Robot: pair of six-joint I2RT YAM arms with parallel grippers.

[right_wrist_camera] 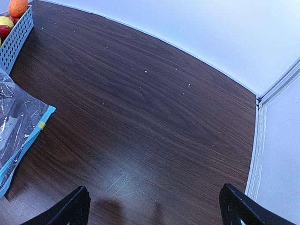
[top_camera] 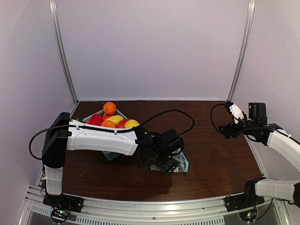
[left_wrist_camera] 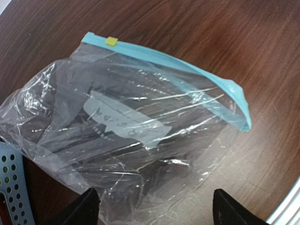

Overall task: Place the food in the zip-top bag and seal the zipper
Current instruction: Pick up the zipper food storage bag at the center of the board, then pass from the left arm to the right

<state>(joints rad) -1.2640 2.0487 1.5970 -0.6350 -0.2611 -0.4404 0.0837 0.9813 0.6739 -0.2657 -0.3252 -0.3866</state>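
The food is piled in a light-blue lattice basket (top_camera: pixel 111 154): an orange (top_camera: pixel 109 108) on top, red pieces (top_camera: pixel 96 119) and a yellow one (top_camera: pixel 131 123). The zip-top bag (left_wrist_camera: pixel 126 126) lies flat and crinkled on the table with no food inside. Its zipper (left_wrist_camera: pixel 187 70) runs along the right edge and carries a small yellow tab (left_wrist_camera: pixel 111 41). My left gripper (left_wrist_camera: pixel 157 208) hovers open over the bag's near edge, its fingers (left_wrist_camera: pixel 89 206) wide apart. My right gripper (right_wrist_camera: pixel 157 208) is open high above bare table, well right of the bag (right_wrist_camera: pixel 14 126).
The dark wooden table (right_wrist_camera: pixel 154 103) stretches to white walls at the back and sides. A basket corner (left_wrist_camera: pixel 11 187) sits just left of the bag. A black cable (top_camera: pixel 178 115) loops over the table behind the left arm.
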